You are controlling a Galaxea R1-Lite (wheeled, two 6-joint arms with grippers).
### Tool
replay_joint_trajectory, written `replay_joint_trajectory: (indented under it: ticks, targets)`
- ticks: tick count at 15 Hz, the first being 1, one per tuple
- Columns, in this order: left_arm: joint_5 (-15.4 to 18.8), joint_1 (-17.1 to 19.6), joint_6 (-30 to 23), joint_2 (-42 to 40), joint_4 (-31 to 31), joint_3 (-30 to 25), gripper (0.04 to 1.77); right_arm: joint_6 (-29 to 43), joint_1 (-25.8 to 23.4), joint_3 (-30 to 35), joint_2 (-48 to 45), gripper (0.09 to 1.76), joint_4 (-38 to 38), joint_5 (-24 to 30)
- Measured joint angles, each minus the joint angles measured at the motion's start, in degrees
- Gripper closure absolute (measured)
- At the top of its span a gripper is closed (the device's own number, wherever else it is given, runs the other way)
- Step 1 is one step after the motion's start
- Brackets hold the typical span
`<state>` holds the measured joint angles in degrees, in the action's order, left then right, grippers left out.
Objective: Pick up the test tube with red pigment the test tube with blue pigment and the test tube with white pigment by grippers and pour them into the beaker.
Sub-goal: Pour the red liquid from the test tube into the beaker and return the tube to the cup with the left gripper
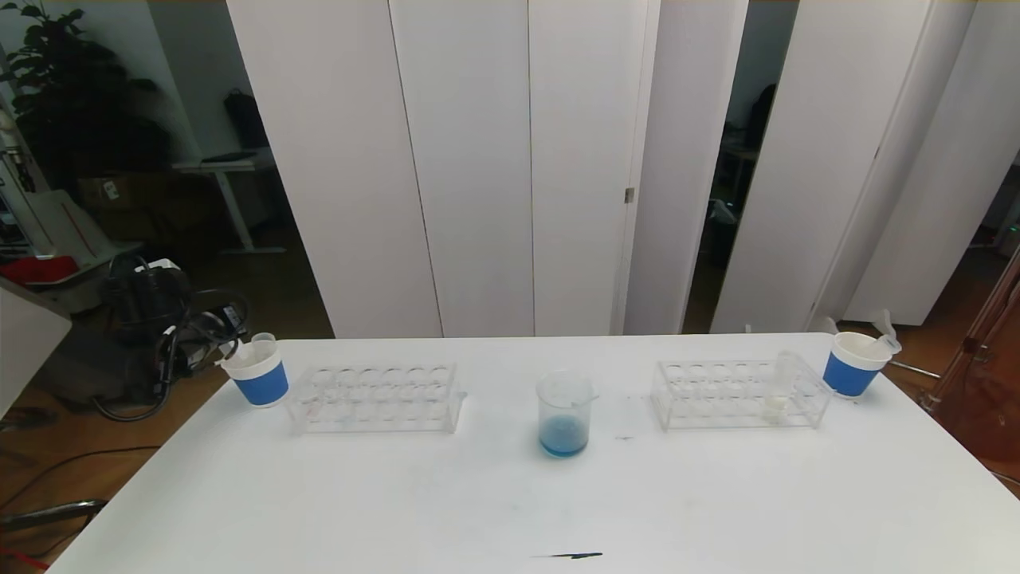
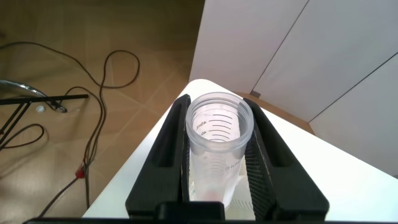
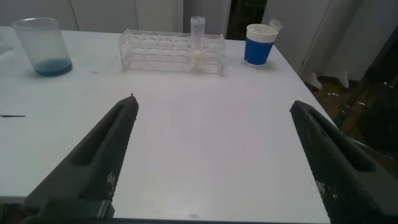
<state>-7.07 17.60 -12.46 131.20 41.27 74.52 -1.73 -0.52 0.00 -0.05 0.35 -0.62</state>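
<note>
— What are you looking at on the table (image 1: 510,510)?
— You're seeing the beaker (image 1: 564,414) sitting mid-table, a rack (image 1: 374,397) lying to its left, another rack (image 1: 737,392) to its right.
— And the cups?
— One cup (image 1: 256,371) is standing just left of the left rack, the other cup (image 1: 853,364) just right of the right rack, which is holding the white tube (image 1: 782,385).

White folding partition panels (image 1: 494,159) stand directly behind the white surface (image 1: 510,494), spanning most of its width; dark gaps open between the panels to the right; left of the panels, a dim office area with a leafy plant (image 1: 72,96), a small white desk (image 1: 227,171) and cardboard boxes (image 1: 119,191); wood floor (image 1: 48,446) beside the surface's left edge, black cables (image 2: 93,112) trailing across it; light even, diffuse.
</note>
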Motion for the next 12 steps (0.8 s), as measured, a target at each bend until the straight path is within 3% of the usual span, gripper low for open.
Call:
replay_joint_trajectory:
  ticks: [11,12]
  targets:
    - [0.63,-0.22,0.12,1.58,0.16,-0.32,1.21,0.0,0.0,0.0,0.0,0.1,-0.02,0.0]
    - [0.71,-0.24,0.28,1.58,0.51,-0.43,1.14,0.0,0.0,0.0,0.0,0.1,-0.02,0.0]
